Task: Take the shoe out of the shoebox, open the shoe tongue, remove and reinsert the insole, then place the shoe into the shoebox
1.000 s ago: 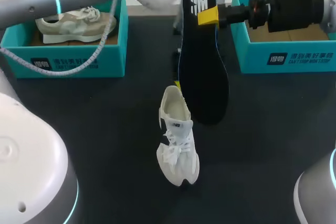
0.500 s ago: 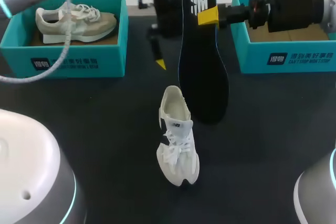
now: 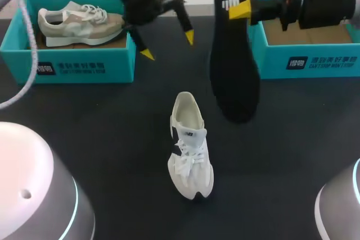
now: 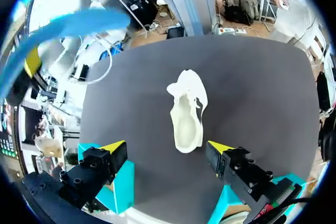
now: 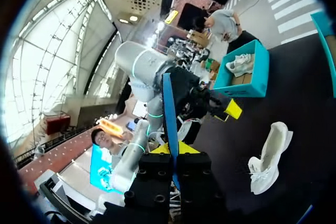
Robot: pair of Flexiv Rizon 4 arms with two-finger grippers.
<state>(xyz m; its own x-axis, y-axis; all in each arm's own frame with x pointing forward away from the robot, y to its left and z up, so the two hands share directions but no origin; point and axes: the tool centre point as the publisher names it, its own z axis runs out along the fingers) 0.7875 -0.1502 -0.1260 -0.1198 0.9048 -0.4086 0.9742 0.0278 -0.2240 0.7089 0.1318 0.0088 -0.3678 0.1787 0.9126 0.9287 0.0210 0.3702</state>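
The left gripper (image 3: 169, 46) has drawn back from the middle of the table (image 3: 101, 127) toward its far left. The right gripper (image 3: 241, 9) has carried the insole (image 3: 233, 66) a little toward the right edge. The white shoe (image 3: 190, 144) has not shifted.

The left gripper hangs with its claw spread wide and nothing in it, just beside the near right corner of the second shoebox (image 3: 73, 66). That box sits in the table's far left corner and holds a beige shoe (image 3: 79, 23). In the left wrist view the yellow tips of the left gripper (image 4: 167, 148) stand well apart, and the white shoe (image 4: 186, 114) lies ahead of them on the dark table.

The right gripper pinches the black insole at its heel end. The insole hangs upright with its toe end down, to the right of the white shoe and apart from it. Its toe hangs clear of the table. The right wrist view shows the insole (image 5: 169, 114) edge-on, rising from the closed fingers.

The white shoe lies at the table's middle, toe toward the near edge. The open teal shoebox (image 3: 309, 60) stands at the far right edge, behind the insole.
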